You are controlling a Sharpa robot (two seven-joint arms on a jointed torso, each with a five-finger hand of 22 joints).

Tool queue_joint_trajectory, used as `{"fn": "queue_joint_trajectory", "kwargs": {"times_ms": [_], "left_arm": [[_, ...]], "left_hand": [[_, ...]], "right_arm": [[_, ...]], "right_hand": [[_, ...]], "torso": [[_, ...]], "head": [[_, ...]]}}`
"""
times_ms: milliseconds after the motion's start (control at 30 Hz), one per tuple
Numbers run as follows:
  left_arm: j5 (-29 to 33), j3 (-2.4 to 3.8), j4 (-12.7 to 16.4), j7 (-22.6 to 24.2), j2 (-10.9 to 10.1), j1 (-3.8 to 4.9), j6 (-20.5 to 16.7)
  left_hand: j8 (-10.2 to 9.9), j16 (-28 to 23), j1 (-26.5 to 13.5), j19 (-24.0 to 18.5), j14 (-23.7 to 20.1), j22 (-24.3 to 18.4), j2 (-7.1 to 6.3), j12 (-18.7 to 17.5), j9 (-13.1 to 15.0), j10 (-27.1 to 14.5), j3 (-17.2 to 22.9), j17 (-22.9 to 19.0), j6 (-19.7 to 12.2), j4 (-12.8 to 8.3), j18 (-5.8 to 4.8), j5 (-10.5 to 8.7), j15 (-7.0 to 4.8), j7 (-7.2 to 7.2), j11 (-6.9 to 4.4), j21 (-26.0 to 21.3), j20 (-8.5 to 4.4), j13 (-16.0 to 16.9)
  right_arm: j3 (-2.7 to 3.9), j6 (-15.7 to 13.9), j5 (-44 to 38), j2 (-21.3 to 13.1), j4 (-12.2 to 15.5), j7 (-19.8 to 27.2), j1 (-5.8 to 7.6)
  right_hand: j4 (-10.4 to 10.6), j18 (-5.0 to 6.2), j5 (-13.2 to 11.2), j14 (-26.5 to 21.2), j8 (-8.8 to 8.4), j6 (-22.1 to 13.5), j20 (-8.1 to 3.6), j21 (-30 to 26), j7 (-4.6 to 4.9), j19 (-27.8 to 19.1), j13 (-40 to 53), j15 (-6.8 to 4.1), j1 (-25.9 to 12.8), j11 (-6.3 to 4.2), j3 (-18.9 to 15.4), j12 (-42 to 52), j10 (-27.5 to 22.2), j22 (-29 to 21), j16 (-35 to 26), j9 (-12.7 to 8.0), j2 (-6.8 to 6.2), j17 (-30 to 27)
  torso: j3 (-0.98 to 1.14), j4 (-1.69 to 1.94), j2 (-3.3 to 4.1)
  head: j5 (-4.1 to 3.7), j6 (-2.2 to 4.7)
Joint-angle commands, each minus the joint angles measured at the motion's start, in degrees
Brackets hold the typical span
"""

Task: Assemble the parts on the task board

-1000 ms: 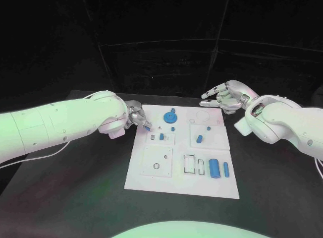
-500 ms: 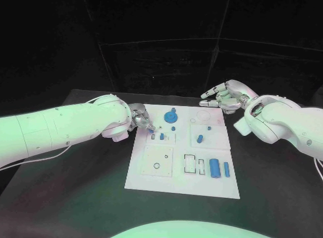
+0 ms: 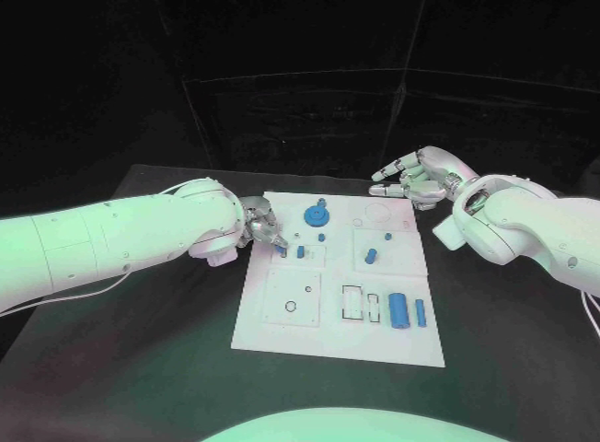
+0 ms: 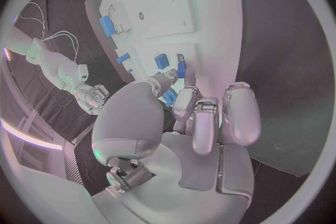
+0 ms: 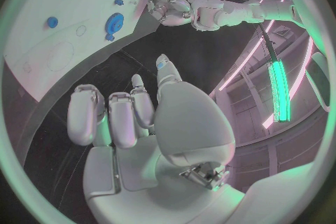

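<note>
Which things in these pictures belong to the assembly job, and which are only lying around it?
Belong to the job:
white rectangular task board
round blue gear-shaped part
long blue cylinder part
small blue part at the left robot hand
right robot hand, holding nothing

Only lying around:
black table
white cable by the left arm

One white task board (image 3: 340, 341) lies on the one black worktop (image 3: 141, 368). On the board, one blue gear-like disc (image 3: 317, 216) sits near the far edge, and toward the near right corner two blue bars lie side by side, one thick (image 3: 399, 311), one thin (image 3: 421, 313). Around the middle there are at least four smaller blue parts, among them one at (image 3: 372, 257); the exact number is hard to tell. Two hands are over the scene: one left hand (image 3: 261, 224), one right hand (image 3: 420, 180).
</note>
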Motion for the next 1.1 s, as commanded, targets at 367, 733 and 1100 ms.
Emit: {"fn": "queue_joint_trajectory", "kwargs": {"times_ms": [367,733,1100], "left_arm": [[-0.36,-0.09,0.3,-0.6,0.25,-0.06,1.37],[-0.36,-0.11,0.33,-1.37,0.2,-0.08,2.41],[-0.36,-0.13,0.56,-1.44,0.3,-0.09,3.51]], "left_hand": [[0.28,0.18,0.11,0.33,5.95,-0.02,0.65,0.23,0.05,0.49,5.36,15.09,-0.08,-5.0,-0.2,0.09,0.15,-0.51,-0.02,0.13,0.01,-0.04],[0.31,0.18,0.07,0.33,5.95,-0.02,0.64,0.24,0.06,0.5,5.39,15.09,-0.08,-4.97,-0.2,0.09,0.14,-0.52,-0.02,0.12,0.01,-0.04],[0.34,0.18,0.0,0.36,5.95,0.09,0.6,0.23,0.06,0.51,5.41,15.09,-0.08,-4.96,-0.23,0.08,0.13,-0.53,-0.03,0.21,0.0,-0.05]], "right_arm": [[0.03,0.05,0.22,0.15,-0.03,0.49,0.11],[0.03,0.16,0.22,0.23,-0.07,0.56,0.11],[0.03,0.18,0.22,0.24,-0.07,0.55,0.1]], "right_hand": [[-0.08,0.9,0.27,2.56,0.27,-0.19,-0.15,-0.32,-0.18,-0.26,-0.09,-0.26,-0.2,-0.13,-0.21,-0.2,-0.23,-0.06,-0.31,-0.08,0.29,0.02],[-0.08,0.9,0.27,2.56,0.27,-0.19,-0.15,-0.32,-0.18,-0.26,-0.09,-0.26,-0.2,-0.13,-0.21,-0.2,-0.23,-0.06,-0.31,-0.08,0.29,0.02],[-0.08,0.9,0.27,2.56,0.27,-0.19,-0.15,-0.32,-0.18,-0.26,-0.09,-0.26,-0.2,-0.13,-0.21,-0.2,-0.23,-0.06,-0.31,-0.08,0.29,0.02]], "torso": [[0.01,0.0,-0.02],[0.04,0.03,-0.07],[0.05,0.01,-0.01]], "head": [[-0.05,-0.18],[0.03,-0.26],[-0.02,-0.34]]}}
